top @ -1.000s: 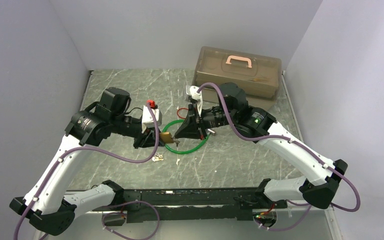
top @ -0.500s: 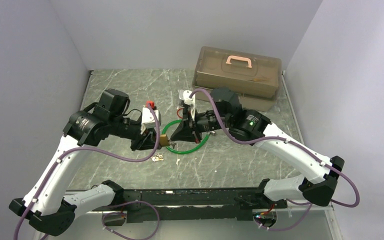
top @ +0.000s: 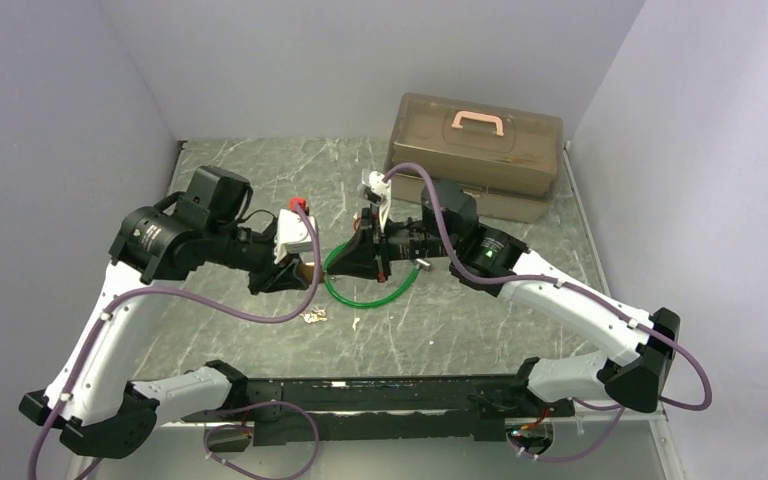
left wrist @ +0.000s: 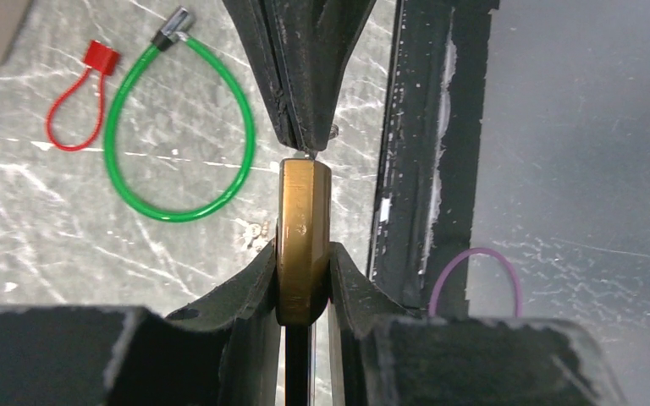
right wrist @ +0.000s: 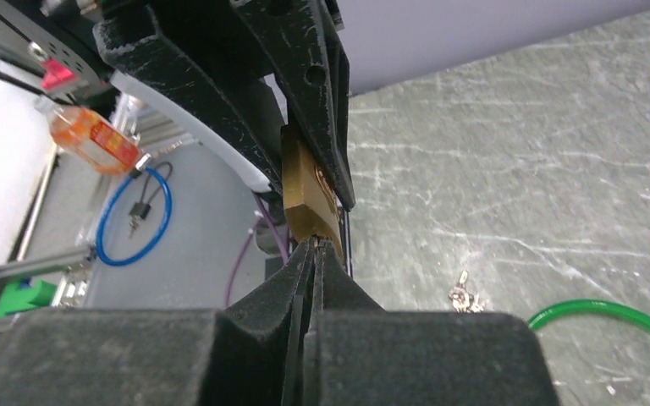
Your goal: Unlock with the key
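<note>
On the gray table (top: pixel 460 320), at the back on the right, I see a big brown box (top: pixel 475 150) with a pink handle, and its lid is down. My two arms reach in from each side, and their tips meet up in the air over the middle of the table. Under them a green loop (left wrist: pixel 178 135) lies flat on the table, with a small metal end at its right. Just beside it, on its far side from the arms' bases, lies a red loop (left wrist: pixel 72 110) with a little red tag. It does not touch the green one. The left gripper (left wrist: pixel 303 258) pinches the lock (left wrist: pixel 303 211), one finger on each flat side. The lock is gold and sticks out past the fingertips, up off the table. The right gripper (right wrist: pixel 315 249) is pressed tight together, and its tips point right at the free end of the lock. From the left wrist I see a thin bit of metal (left wrist: pixel 309 155) poking out of those tips and touching the lock's end. I cannot tell if that bit is the key, as the fingers hide the rest of it. A little bunch of keys (top: pixel 314 316) lies on the table near the green loop, on the side close to the arms' bases.
</note>
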Robot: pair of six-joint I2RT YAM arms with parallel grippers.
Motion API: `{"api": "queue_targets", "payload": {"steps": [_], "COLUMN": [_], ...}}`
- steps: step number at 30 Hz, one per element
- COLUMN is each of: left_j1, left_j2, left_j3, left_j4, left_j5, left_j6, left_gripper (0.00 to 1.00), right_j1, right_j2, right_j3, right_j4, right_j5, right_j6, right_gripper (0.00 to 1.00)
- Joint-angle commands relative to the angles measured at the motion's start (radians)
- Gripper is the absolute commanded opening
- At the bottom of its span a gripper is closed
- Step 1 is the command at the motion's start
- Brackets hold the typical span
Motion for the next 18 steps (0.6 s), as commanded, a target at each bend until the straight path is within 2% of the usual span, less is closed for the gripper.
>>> {"api": "queue_targets", "payload": {"steps": [1, 8, 18], "left_j1": [-0.013, -0.016, -0.031], "left_j2": [0.014, -0.037, -0.149], "left_j3": [0.153, 0.147, 0.058], "left_j4": [0.131, 0.187, 0.334], "left_j5": [0.141, 0.101, -0.071], "left_j6": [0.112, 0.122, 0.251], "left_gripper": [0.0, 0.0, 0.0], "right_j1": [-0.006, -0.034, -0.068], "right_j2": [0.059, 0.082, 0.128], "right_j3": [-0.016, 0.042, 0.101], "right_j4": [0.127, 0.04, -0.016], "right_j5": [-0.026, -0.013, -0.058], "right_j6": [0.142, 0.221, 0.35], "right_gripper": [0.0, 0.0, 0.0]}}
